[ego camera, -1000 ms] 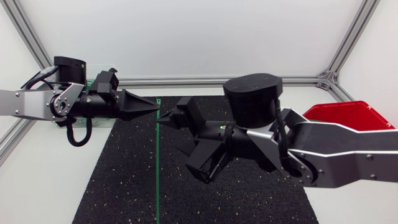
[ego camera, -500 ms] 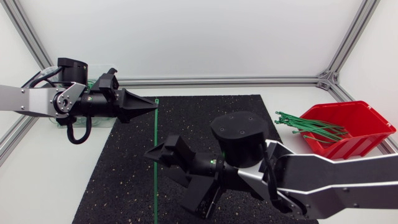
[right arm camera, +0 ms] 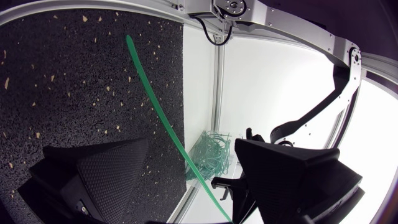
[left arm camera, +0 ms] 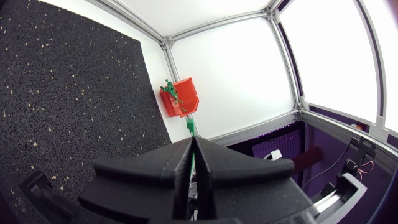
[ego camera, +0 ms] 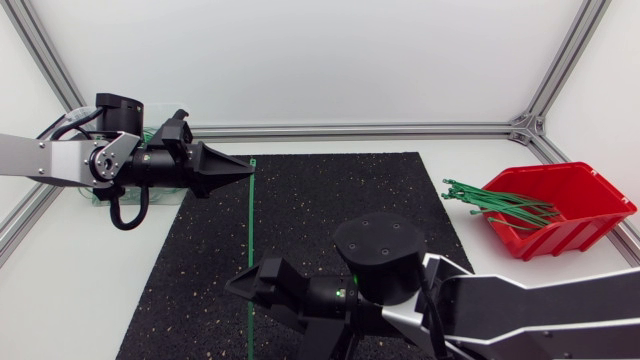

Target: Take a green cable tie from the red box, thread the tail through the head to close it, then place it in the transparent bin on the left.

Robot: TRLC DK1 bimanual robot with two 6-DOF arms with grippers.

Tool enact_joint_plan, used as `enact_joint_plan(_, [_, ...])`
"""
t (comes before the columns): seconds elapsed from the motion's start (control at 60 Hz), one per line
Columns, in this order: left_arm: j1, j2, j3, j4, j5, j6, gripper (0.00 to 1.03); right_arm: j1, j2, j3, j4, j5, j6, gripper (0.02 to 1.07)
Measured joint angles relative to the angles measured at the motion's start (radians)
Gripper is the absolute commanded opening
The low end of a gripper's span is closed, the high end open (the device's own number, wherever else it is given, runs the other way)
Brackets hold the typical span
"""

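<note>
Over the black mat (ego camera: 320, 200) left hand (left arm camera: 191, 142) clamps the cable tie (right arm camera: 154, 104); only wrist view shows right hand (right arm camera: 193, 144) apart.

Head camera looks down from above; 2 close wrist cameras skim the same black mat (ego camera: 330, 190).

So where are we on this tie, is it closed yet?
Not yet. Done: one green cable tie is out of the red box, pinched near its head by the left gripper. In hand: it is straight and unlooped, its tail passing between the open right gripper. Left: thread tail through head, then drop it in the transparent bin.
</note>
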Motion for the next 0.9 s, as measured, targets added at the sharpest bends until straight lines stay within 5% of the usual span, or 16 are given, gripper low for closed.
enact_joint_plan(0.9, [-0.003,0.015,0.023,0.000,0.000,0.000,0.04,-0.003,0.113,-0.092,0.229,-0.132,-0.130,1.03])
